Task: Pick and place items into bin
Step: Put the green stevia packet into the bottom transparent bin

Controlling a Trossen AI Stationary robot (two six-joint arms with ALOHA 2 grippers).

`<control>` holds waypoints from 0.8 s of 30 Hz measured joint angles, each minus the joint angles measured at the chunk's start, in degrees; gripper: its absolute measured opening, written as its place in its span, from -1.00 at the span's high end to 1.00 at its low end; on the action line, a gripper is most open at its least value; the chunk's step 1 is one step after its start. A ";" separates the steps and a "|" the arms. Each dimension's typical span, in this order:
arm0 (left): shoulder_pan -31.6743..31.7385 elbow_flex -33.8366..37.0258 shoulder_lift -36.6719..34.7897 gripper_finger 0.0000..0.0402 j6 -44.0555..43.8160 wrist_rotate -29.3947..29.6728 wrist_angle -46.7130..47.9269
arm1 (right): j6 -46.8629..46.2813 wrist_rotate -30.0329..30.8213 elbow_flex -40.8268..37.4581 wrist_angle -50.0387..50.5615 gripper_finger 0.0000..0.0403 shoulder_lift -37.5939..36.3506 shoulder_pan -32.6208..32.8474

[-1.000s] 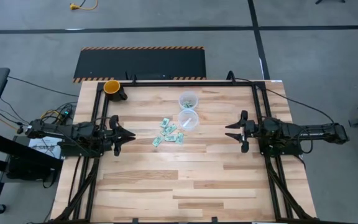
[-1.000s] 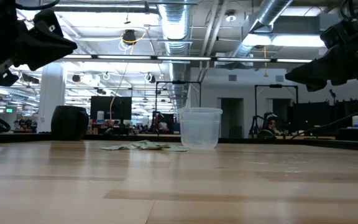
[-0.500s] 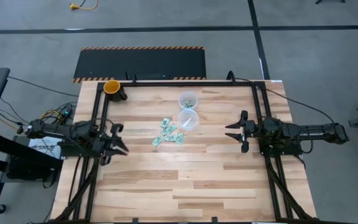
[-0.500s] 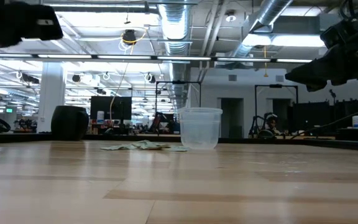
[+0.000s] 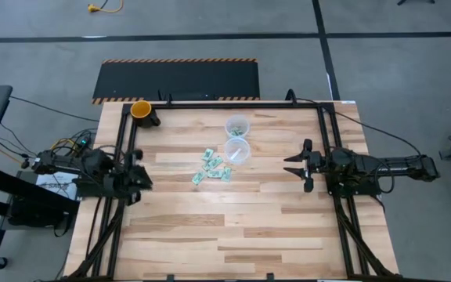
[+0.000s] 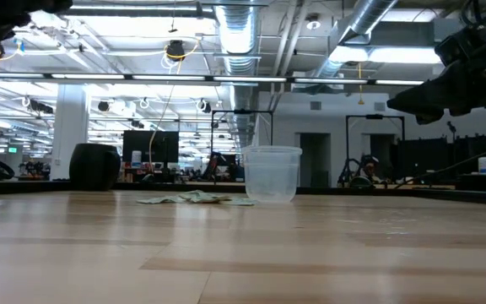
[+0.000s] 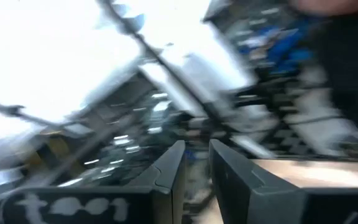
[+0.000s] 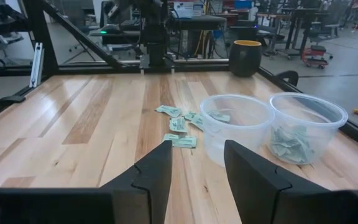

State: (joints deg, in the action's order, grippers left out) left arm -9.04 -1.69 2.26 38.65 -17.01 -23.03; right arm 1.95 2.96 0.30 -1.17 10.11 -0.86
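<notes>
Several small green-and-white packets (image 5: 212, 166) lie flat in a loose cluster on the middle of the wooden table, also seen in the right wrist view (image 8: 179, 121) and the low view (image 6: 194, 198). Beside them stands a clear plastic cup (image 5: 237, 150). A second clear cup (image 5: 237, 125), farther back, has packets inside (image 8: 288, 143). My right gripper (image 5: 294, 164) hovers open at the table's right side, pointing at the cluster (image 8: 197, 149). My left gripper (image 5: 141, 178) is drawn back at the table's left edge. Its fingers (image 7: 194, 171) stand a narrow gap apart and hold nothing.
A black mug with a yellow inside (image 5: 142, 110) stands at the table's far left corner. Black frame rails (image 5: 329, 141) run along the left, right and far edges. Bare wood (image 5: 225, 227) lies between the cluster and the near edge.
My left gripper has pulled back from over the table toward the left edge. It has turned and tipped upward, leaving the low view at the top left. The right arm, packets and cups have kept still.
</notes>
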 joint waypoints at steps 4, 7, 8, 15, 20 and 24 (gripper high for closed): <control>0.04 -0.02 0.39 0.69 -0.50 8.83 -4.89 | 0.01 0.00 0.00 0.00 0.30 0.00 0.00; 0.02 -0.02 3.01 0.69 -6.12 6.88 -9.41 | 0.01 0.00 0.00 0.00 0.30 0.00 0.00; 0.02 -0.02 4.13 0.69 -7.42 6.07 -11.45 | 0.00 0.00 0.00 -0.01 0.30 0.00 -0.02; 0.02 -1.80 20.97 0.69 -12.90 12.49 -22.50 | -0.01 0.00 0.00 0.00 0.32 0.00 -0.01; 0.04 -8.01 39.07 0.69 -17.21 25.62 -22.28 | 0.01 0.00 0.00 -0.01 0.31 0.00 0.00; 0.04 -11.99 50.09 0.69 -18.90 33.97 -22.36 | -0.01 0.00 0.00 0.00 0.32 0.00 0.00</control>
State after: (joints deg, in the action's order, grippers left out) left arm -8.99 -13.68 52.35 19.76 16.96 -45.39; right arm 1.94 2.96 0.30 -1.17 10.11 -0.87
